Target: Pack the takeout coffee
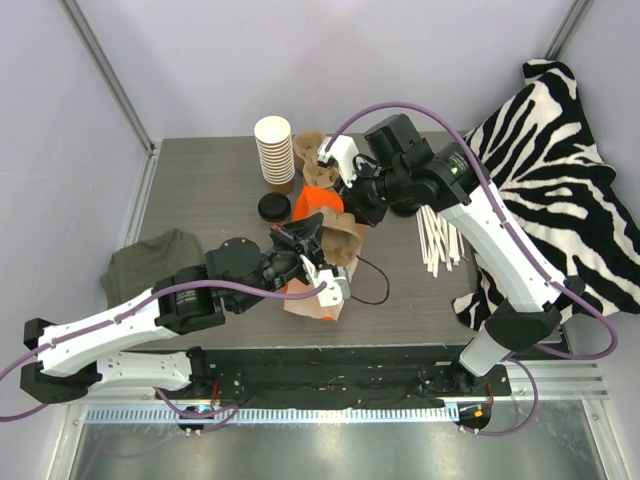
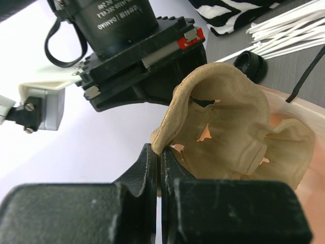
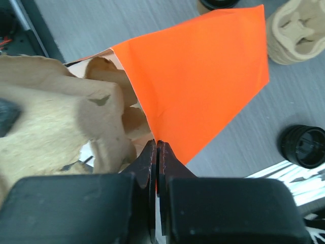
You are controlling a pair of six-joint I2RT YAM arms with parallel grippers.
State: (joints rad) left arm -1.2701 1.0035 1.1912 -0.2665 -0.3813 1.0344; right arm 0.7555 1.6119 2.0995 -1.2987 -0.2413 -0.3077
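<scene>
An orange paper bag [image 1: 316, 203] lies mid-table. My right gripper [image 1: 347, 196] is shut on its upper edge and holds the mouth up; in the right wrist view the gripper [image 3: 156, 145] pinches the orange sheet [image 3: 203, 76]. My left gripper [image 1: 312, 236] is shut on the rim of a tan pulp cup carrier [image 1: 342, 240], which sits in the bag's mouth; the left wrist view shows this gripper [image 2: 160, 153] on the carrier [image 2: 228, 127]. A round black lid [image 1: 273, 207] sits left of the bag; a cup is under it.
A tall stack of brown cups [image 1: 274, 150] and a second pulp carrier [image 1: 311, 150] stand at the back. White straws [image 1: 437, 240] and another black lid [image 3: 303, 146] lie to the right, beside a zebra cloth [image 1: 560, 160]. A green cloth [image 1: 150, 262] lies at the left.
</scene>
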